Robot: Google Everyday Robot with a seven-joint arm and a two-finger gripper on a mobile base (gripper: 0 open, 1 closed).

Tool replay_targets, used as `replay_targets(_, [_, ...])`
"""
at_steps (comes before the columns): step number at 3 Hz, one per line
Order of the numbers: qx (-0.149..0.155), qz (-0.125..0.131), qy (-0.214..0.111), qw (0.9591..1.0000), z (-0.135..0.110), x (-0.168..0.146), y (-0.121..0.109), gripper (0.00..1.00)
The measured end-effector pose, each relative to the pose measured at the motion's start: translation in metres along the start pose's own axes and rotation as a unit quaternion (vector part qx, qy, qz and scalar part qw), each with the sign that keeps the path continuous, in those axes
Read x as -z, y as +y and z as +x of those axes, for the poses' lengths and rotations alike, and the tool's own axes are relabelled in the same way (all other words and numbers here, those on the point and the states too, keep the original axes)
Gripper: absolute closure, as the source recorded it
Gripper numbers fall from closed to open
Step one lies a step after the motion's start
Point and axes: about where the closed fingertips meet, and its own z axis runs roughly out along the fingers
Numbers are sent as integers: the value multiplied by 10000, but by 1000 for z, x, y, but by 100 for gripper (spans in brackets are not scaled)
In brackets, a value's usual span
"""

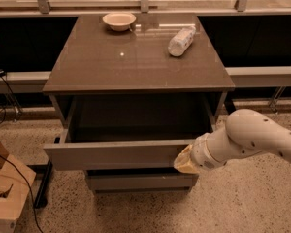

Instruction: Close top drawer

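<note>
Currently wide grey handleless top drawer stands open below front edge of brown desk; tan end effector at panel's right end, grip state unclear. Push squarely inward, avoid skewing.

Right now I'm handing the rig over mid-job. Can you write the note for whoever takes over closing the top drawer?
Gripper: the tan-tipped gripper on the white arm is low, at the camera-right end of the drawer's front panel, and seems to be against it.
Things: the wide, deep grey top drawer is pulled far out, grey floor showing. The narrower grey lower drawer front is in. On the brown cabinet top are a pale round bowl and a white plastic bottle lying on its side.
Done: the arm is at the panel.
Left: push the panel straight in until flush.
</note>
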Motion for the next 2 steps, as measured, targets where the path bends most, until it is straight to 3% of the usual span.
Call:
replay_targets(1, [0,0,0,10000,0,0,0,100])
replay_targets(2, [107,258,-48,9996,-8,-10,-10,100])
